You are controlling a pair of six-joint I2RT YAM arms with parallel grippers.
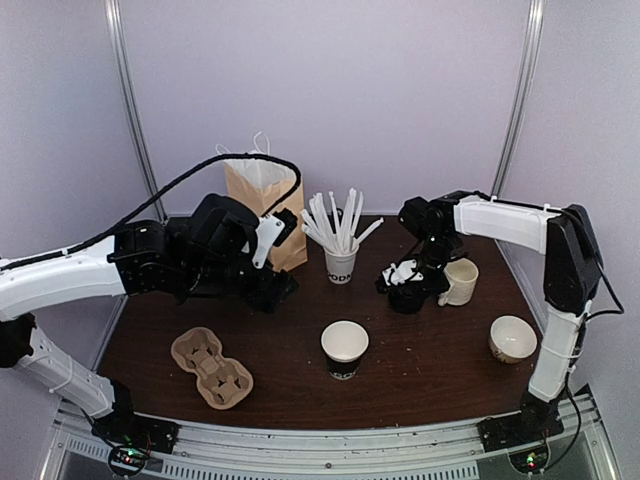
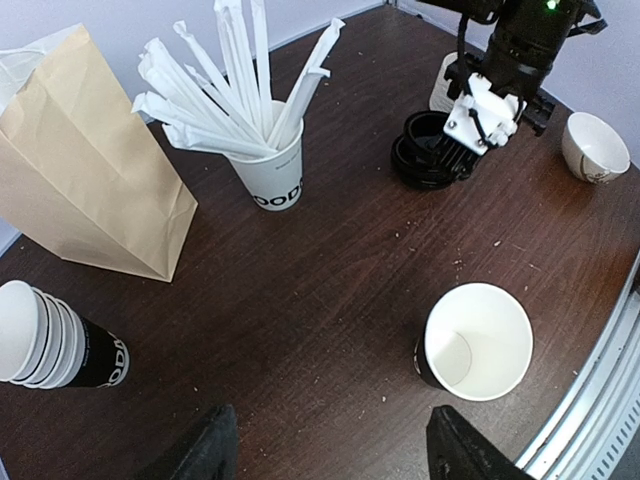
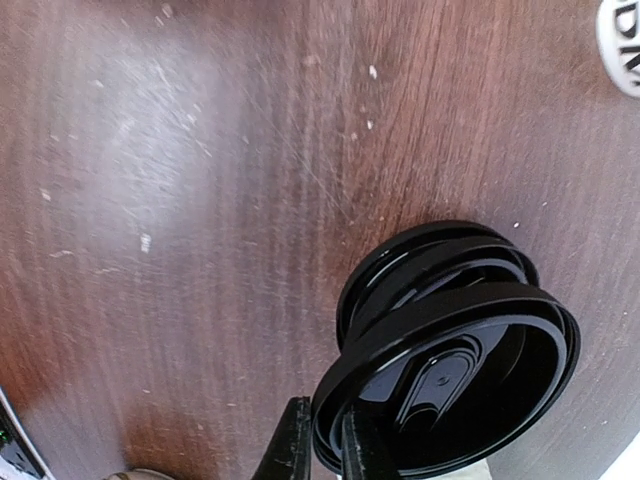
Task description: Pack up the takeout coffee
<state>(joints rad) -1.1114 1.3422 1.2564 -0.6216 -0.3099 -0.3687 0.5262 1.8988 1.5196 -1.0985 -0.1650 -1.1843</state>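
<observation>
Between right hand [image 3: 322, 448] fingertips [image 3: 289, 457], black lid [image 3: 452, 378]

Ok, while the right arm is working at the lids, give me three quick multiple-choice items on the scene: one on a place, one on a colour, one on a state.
1. Where does the cup carrier lie in the top view?
A. near edge, left
B. far edge, right
C. dead centre

2. What colour are the stacked lids?
A. white
B. black
C. brown

3. The right gripper is:
A. open, clear of everything
B. shut on the rim of the top lid
C. shut on nothing

Answers:
1 A, it sits in front of the left arm.
2 B, all are glossy black.
3 B, its fingers pinch the tilted lid's edge.
</observation>
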